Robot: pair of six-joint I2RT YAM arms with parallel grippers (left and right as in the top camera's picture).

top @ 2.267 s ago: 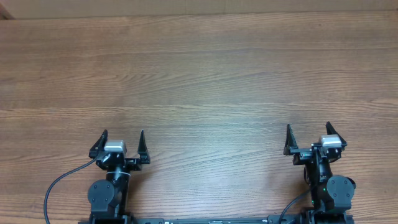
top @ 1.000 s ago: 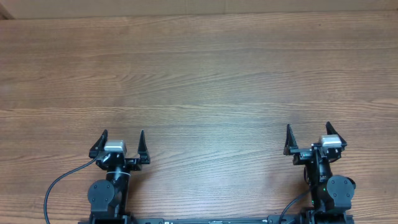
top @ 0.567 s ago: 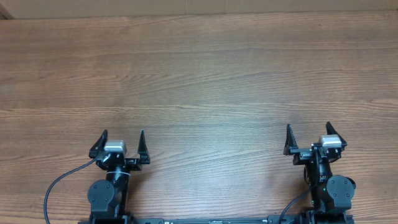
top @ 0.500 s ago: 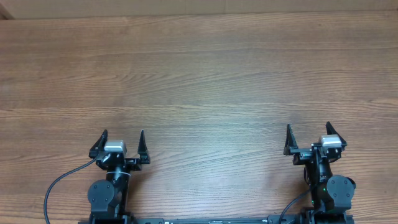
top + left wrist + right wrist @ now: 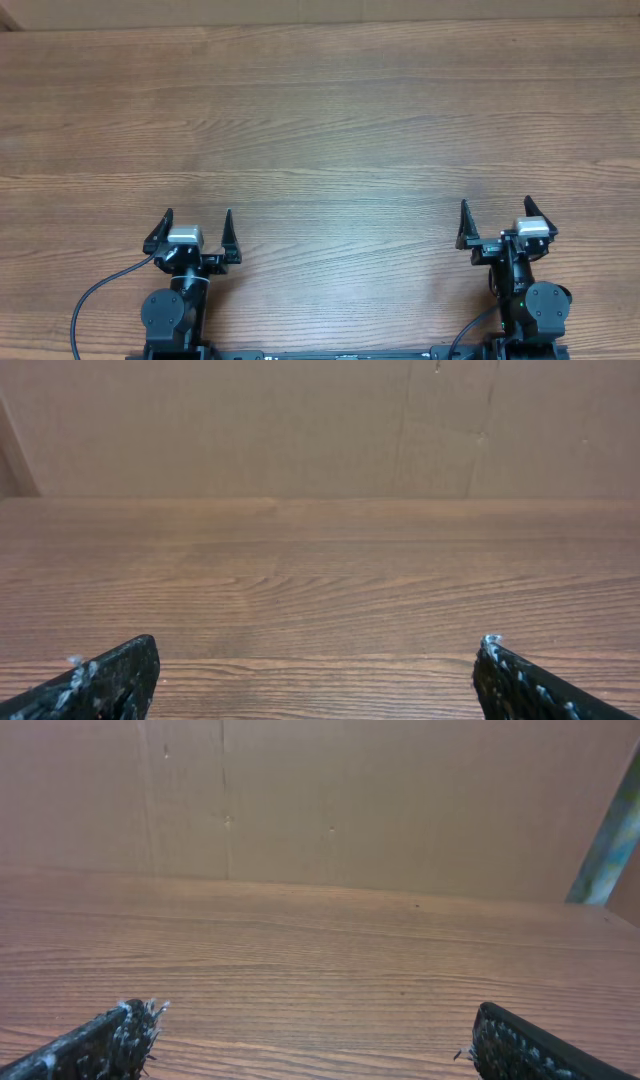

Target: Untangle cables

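Note:
The cables are out of view in both wrist views. My left gripper (image 5: 197,215) is held above the table at the front left, fingers spread wide with nothing between them. My right gripper (image 5: 494,207) sits at the front right, also open and empty. In the left wrist view, the left gripper (image 5: 318,645) shows only two black fingertips (image 5: 110,675) at the bottom corners over bare wood. The right wrist view shows the right gripper (image 5: 315,1012) the same way, with black fingertips (image 5: 520,1045) low in the frame.
The wooden table (image 5: 320,120) stretches away from both arms. A plain brown wall (image 5: 300,420) stands behind its far edge. A thick black arm cable (image 5: 95,295) loops at the left base. A pale green post (image 5: 610,830) rises at the far right.

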